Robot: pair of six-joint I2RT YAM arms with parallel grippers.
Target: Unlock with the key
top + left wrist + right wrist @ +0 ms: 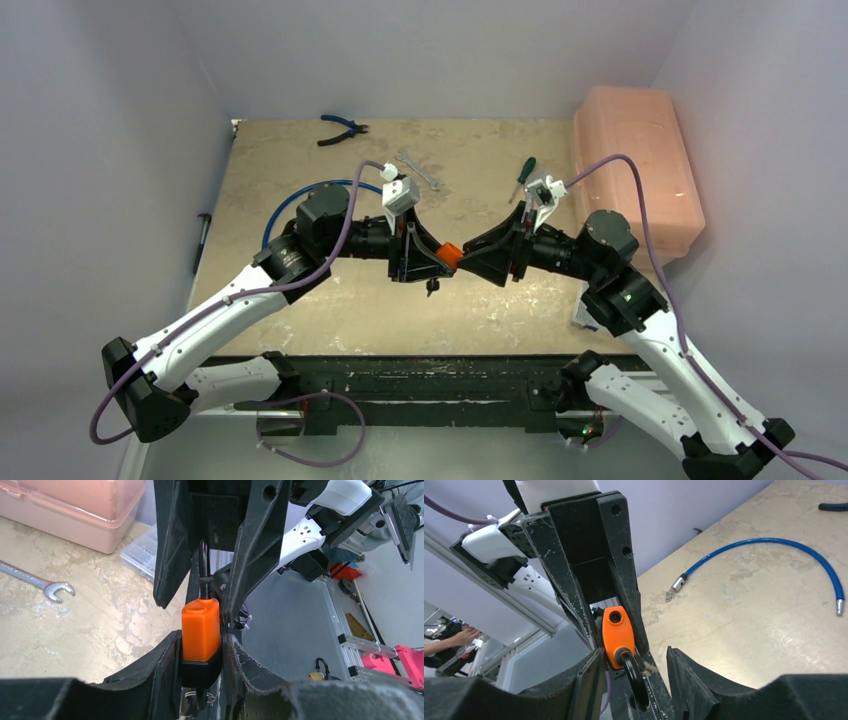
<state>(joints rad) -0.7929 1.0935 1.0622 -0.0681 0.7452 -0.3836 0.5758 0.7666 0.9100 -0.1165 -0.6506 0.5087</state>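
Observation:
An orange padlock with a black base is held above the table's middle between both arms. My left gripper is shut on its body; its fingers press both sides. A black shackle rises from one hole in the orange top, and the other hole is empty. It points into my right gripper, whose jaws stand open on either side of it. A small dark piece, maybe the key, hangs under the lock; I cannot tell for sure.
A wrench, a green-handled screwdriver and blue pliers lie at the back. A blue hose curves behind the left arm. A pink box stands at the right, with a clear organizer in front of it.

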